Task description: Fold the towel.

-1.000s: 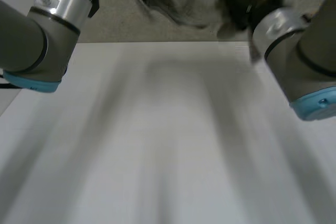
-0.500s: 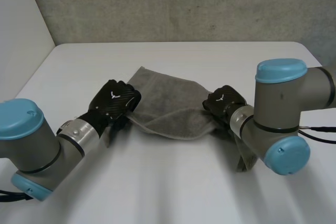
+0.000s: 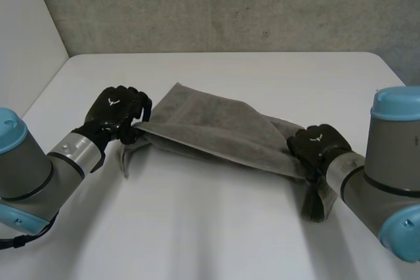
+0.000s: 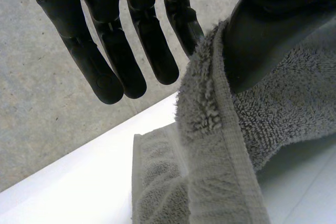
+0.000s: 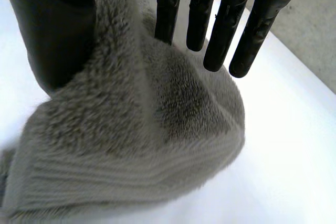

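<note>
A grey towel [image 3: 216, 129] lies stretched across the middle of the white table [image 3: 216, 227], partly folded over itself. My left hand [image 3: 118, 113] holds its left end. In the left wrist view the towel's hem [image 4: 220, 145] runs up between the thumb [image 4: 273, 30] and the fingers [image 4: 105, 56], pinched there. My right hand [image 3: 318, 149] rests on the towel's right end. In its wrist view the fingers [image 5: 210, 19] are straight and spread off the thumb [image 5: 52, 40], with the towel [image 5: 136, 129] bunched between them. A loose end [image 3: 318, 201] trails beside the right forearm.
The table's far edge [image 3: 223, 54] meets a grey wall. Bare white tabletop lies in front of the towel, between my two arms, and behind it.
Both hands have moved apart, the left one further left and the right one right and nearer, drawing the towel out longer. The right hand's fingers have straightened.
</note>
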You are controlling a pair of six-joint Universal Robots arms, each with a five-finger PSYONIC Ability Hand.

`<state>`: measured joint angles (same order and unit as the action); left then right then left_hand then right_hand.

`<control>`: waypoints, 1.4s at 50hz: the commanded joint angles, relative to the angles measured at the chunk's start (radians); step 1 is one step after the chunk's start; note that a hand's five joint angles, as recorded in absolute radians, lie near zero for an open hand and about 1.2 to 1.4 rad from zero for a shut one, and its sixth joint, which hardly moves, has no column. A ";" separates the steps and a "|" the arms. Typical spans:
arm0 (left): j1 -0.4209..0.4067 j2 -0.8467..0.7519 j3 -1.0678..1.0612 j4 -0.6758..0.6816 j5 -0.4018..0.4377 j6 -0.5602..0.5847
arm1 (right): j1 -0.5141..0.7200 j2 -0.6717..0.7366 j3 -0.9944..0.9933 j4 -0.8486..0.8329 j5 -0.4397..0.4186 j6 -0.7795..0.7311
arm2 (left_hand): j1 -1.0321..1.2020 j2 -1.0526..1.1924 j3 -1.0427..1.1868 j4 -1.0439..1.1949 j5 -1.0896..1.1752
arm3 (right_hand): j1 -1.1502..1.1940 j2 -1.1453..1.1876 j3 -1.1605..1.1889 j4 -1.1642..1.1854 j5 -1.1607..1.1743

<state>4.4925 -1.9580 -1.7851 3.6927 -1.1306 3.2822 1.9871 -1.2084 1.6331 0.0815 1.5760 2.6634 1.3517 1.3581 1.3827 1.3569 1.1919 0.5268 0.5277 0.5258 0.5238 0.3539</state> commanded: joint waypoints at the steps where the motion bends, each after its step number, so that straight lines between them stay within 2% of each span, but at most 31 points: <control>1: -0.003 -0.002 -0.008 0.000 0.000 0.002 | -0.020 -0.055 0.106 -0.068 0.013 -0.005 | 0.045 0.038 0.014 0.039 0.030 | 0.110 0.109 0.111 0.113 0.108; 4: -0.004 -0.002 -0.011 -0.002 0.002 0.002 | -0.034 -0.059 0.125 -0.085 0.013 -0.005 | 0.045 0.038 0.014 0.039 0.030 | 0.236 0.235 0.237 0.239 0.235; 6: -0.004 -0.004 -0.011 -0.002 0.005 0.004 | -0.051 -0.059 0.149 -0.117 0.013 -0.011 | 0.045 0.038 0.014 0.039 0.030 | 0.608 0.607 0.609 0.611 0.606; 7: -0.004 -0.007 -0.011 -0.002 0.006 0.004 | -0.051 -0.059 0.149 -0.117 0.013 -0.011 | 0.045 0.038 0.014 0.039 0.030 | 0.609 0.608 0.610 0.612 0.608; 9: -0.006 -0.010 -0.013 -0.002 0.006 0.005 | -0.054 -0.059 0.151 -0.126 0.015 -0.020 | 0.045 0.038 0.014 0.039 0.030 | 0.868 0.867 0.869 0.871 0.867; 15: -0.012 -0.013 -0.016 -0.006 0.003 0.014 | -0.059 -0.115 0.139 -0.114 0.012 -0.031 | 0.045 0.038 0.014 0.039 0.030 | 0.870 0.869 0.870 0.872 0.868; 17: -0.013 -0.015 -0.017 -0.010 0.002 0.014 | -0.056 -0.160 0.140 -0.109 0.010 -0.078 | 0.045 0.038 0.014 0.039 0.030 | 0.870 0.869 0.870 0.872 0.868; 22: -0.019 -0.033 -0.016 -0.006 0.002 0.025 | -0.057 -0.169 0.154 -0.111 0.012 -0.134 | 0.045 0.038 0.014 0.039 0.030 | 0.870 0.869 0.870 0.872 0.868; 31: -0.023 -0.128 0.007 -0.011 -0.011 0.165 | -0.089 -0.145 0.165 -0.112 0.010 -0.134 | 0.045 0.038 0.014 0.039 0.030 | 0.870 0.869 0.870 0.872 0.868; 37: -0.027 -0.160 0.013 -0.014 -0.072 0.226 | -0.109 -0.146 0.165 -0.120 0.012 -0.134 | 0.039 0.033 0.008 0.034 0.024 | 0.870 0.869 0.870 0.872 0.868; 44: -0.030 -0.153 0.016 -0.049 -0.097 0.231 | -0.143 -0.145 0.162 -0.124 0.013 -0.128 | -0.342 -0.348 -0.373 -0.347 -0.357 | 0.870 0.869 0.870 0.872 0.868; 47: -0.029 -0.150 0.018 -0.063 -0.098 0.231 | -0.152 -0.143 0.162 -0.132 0.013 -0.123 | -0.357 -0.364 -0.388 -0.362 -0.372 | 0.870 0.869 0.870 0.872 0.868; 50: -0.027 -0.144 0.019 -0.095 -0.098 0.232 | -0.155 -0.143 0.165 -0.149 0.012 -0.125 | -0.299 -0.305 -0.330 -0.304 -0.313 | 0.870 0.869 0.870 0.872 0.868; 51: -0.026 -0.141 0.023 -0.108 -0.097 0.235 | -0.156 -0.143 0.165 -0.149 0.012 -0.125 | -0.176 -0.183 -0.207 -0.182 -0.191 | 0.870 0.869 0.870 0.872 0.868; 52: -0.026 -0.139 0.027 -0.120 -0.097 0.241 | -0.156 -0.143 0.165 -0.146 0.012 -0.125 | 0.042 0.036 0.011 0.037 0.028 | 0.870 0.869 0.870 0.872 0.868; 57: -0.010 -0.119 0.032 -0.186 -0.084 0.269 | -0.146 -0.148 0.163 -0.132 0.006 -0.132 | 0.045 0.038 0.014 0.039 0.030 | 0.870 0.869 0.870 0.872 0.868; 60: -0.012 -0.058 0.035 -0.261 -0.065 0.304 | -0.148 -0.152 0.151 -0.057 0.010 -0.155 | 0.045 0.038 0.014 0.039 0.030 | 0.870 0.869 0.870 0.872 0.868; 65: -0.016 0.033 0.039 -0.368 -0.022 0.372 | -0.157 -0.247 0.076 0.232 -0.023 -0.226 | 0.045 0.038 0.014 0.039 0.030 | 0.870 0.869 0.870 0.872 0.868; 68: -0.018 0.111 0.044 -0.448 -0.018 0.387 | -0.157 -0.260 0.062 0.290 -0.037 -0.252 | 0.045 0.038 0.014 0.039 0.030 | 0.870 0.869 0.870 0.872 0.868; 70: -0.018 0.136 0.049 -0.496 -0.014 0.389 | -0.160 -0.263 0.039 0.406 -0.063 -0.347 | 0.045 0.038 0.014 0.039 0.030 | 0.870 0.869 0.870 0.872 0.868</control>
<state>4.4782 -1.9532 -1.7457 3.3566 -1.1682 3.6298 1.8331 -1.4169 1.7355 0.2161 1.5641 2.4605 1.3563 1.3585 1.3772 1.3594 1.1914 1.3296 1.3330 1.3414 1.3420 1.1774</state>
